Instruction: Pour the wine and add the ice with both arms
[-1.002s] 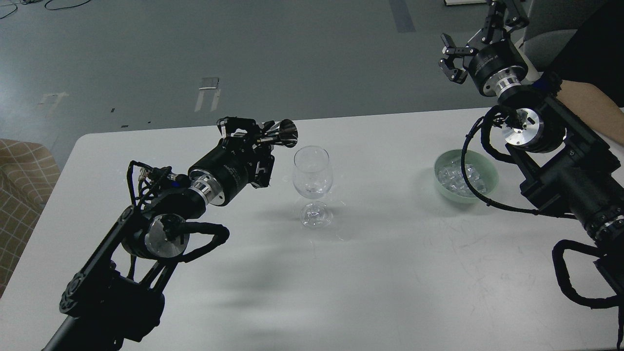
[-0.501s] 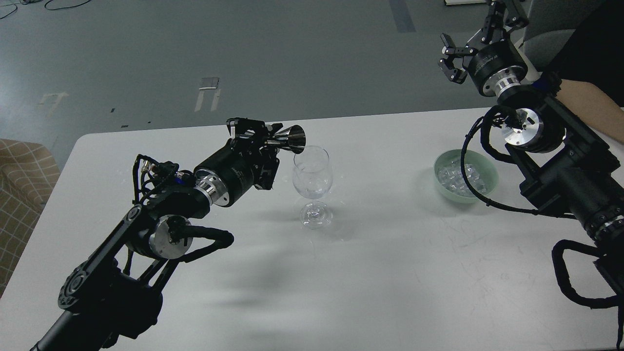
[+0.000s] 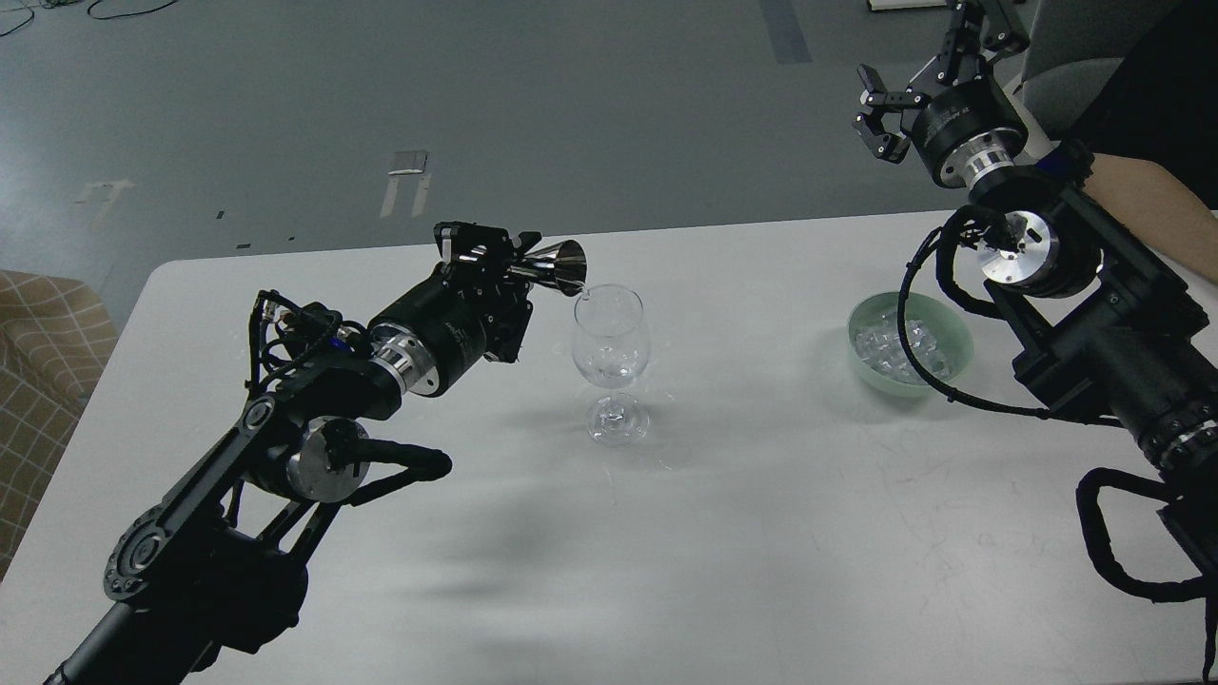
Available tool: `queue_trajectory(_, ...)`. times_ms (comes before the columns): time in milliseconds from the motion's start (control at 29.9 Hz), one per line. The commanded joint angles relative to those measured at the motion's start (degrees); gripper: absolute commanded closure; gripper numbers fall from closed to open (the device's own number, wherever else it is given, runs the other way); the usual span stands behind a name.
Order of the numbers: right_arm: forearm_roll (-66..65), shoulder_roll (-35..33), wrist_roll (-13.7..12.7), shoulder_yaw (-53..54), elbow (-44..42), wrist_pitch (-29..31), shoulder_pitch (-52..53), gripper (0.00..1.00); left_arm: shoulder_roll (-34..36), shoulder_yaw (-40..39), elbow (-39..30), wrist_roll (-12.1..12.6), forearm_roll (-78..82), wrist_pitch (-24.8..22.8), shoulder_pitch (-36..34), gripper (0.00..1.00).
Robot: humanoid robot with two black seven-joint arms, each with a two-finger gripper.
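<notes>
A: Surface spec?
B: White table [image 3: 761,533], rounded far-left corner, matte, faint scuffs; soft shadows near ctr.
A: Floor?
B: Grey-green floor [image 3: 571,95], smooth. Pale tape marks [image 3: 407,181] behind table, darker strip [image 3: 785,29] at top, black cables [image 3: 95,8] top-left.
A: Furniture?
B: Tan checked seat [image 3: 43,352] at left edge, partly cut off. Grey chair back [image 3: 1085,57] top-right.

The left gripper [image 3: 501,259] tips a steel jigger [image 3: 559,265] over the wine glass [image 3: 611,354] rim; the right gripper [image 3: 877,107] hangs spread.
</notes>
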Motion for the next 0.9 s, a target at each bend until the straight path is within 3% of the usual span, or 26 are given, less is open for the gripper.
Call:
queue_trajectory(0,0.03,0.01,0.0,0.09,0.0,0.0,-0.03,0.0,0.45,0.2,-0.07,-0.06,1.57,-0.51,-0.1,0.92)
queue_trajectory(869,-0.06,-0.08,0.0,0.09,-0.09,0.0,0.06,0.0,2.04,0.29,-0.16,0.2,11.33,-4.9,-2.74,0.92)
